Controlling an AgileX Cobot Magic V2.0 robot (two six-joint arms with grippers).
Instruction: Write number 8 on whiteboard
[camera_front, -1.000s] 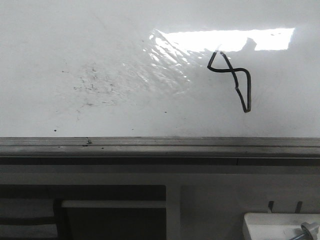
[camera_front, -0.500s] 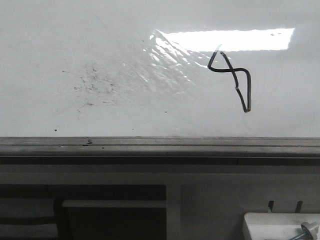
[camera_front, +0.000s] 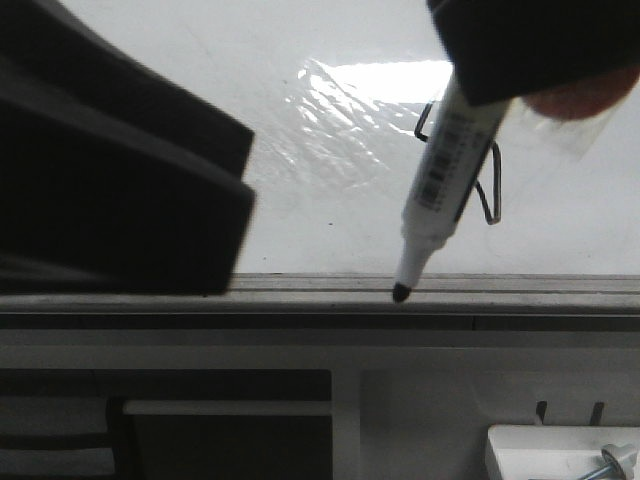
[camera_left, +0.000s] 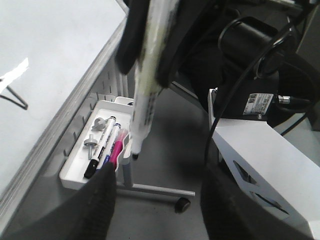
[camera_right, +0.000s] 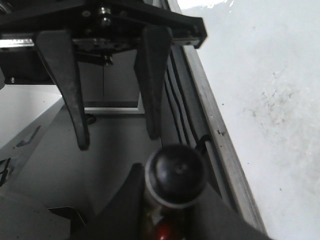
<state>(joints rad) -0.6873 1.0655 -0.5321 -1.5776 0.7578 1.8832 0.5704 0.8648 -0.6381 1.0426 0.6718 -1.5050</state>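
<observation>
The whiteboard (camera_front: 330, 200) fills the upper front view, with a grey edge strip (camera_front: 330, 290) below it. The number 8 (camera_front: 493, 190) is a thin black angular squiggle, partly hidden behind the marker (camera_front: 445, 170). My right gripper (camera_front: 530, 50) is shut on this white marker, whose black tip (camera_front: 402, 293) sits over the edge strip. In the right wrist view the marker's rounded end (camera_right: 175, 175) shows between the fingers of the right gripper (camera_right: 172, 210). My left gripper (camera_left: 157, 200) is open and empty, off the board's edge. It is a dark mass in the front view (camera_front: 120, 170).
A small white tray (camera_left: 75, 175) hangs below the board's edge and holds several markers and a bolt (camera_left: 92, 142). It also shows in the front view (camera_front: 540, 445). Faint smudge specks (camera_right: 280, 100) mark the board. A stand leg with a castor (camera_left: 182, 204) is on the floor.
Both arms have come into the front view. The right gripper with the marker now covers part of the 8, and the left arm blocks the board's left side.
</observation>
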